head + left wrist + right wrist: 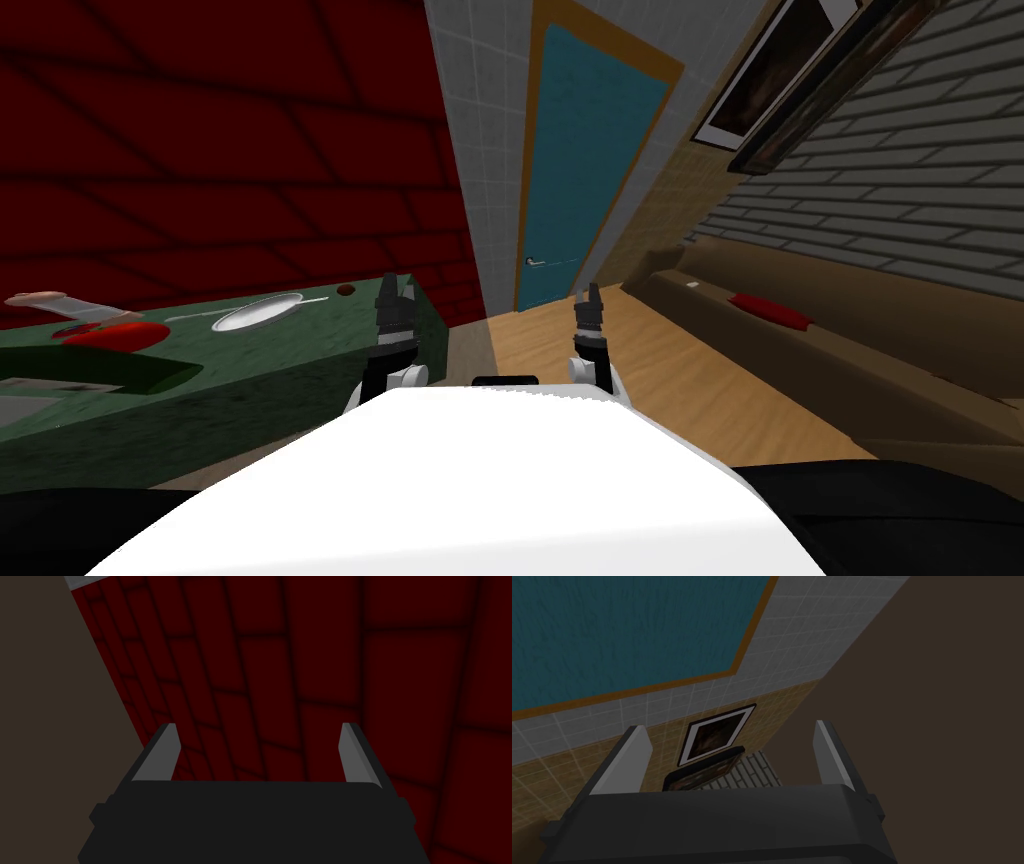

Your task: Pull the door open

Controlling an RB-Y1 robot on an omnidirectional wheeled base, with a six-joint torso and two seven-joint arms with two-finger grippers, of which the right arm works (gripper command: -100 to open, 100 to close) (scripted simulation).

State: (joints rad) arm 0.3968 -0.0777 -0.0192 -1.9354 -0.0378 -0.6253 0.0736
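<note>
Two sets of fingers (162, 753) spread wide apart, left gripper (395, 288) by the green worktop (320, 325), right gripper (593, 293) raised, teal door (590, 150) and its handle (536, 261) well ahead.

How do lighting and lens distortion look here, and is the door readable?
Head view: the wide lens splays the walls, so the teal door leans with the whole picture; evenly lit, its handle small but distinct. Left wrist view: dim, left gripper open. Right wrist view: brighter, right gripper open, no glare on the door.
</note>
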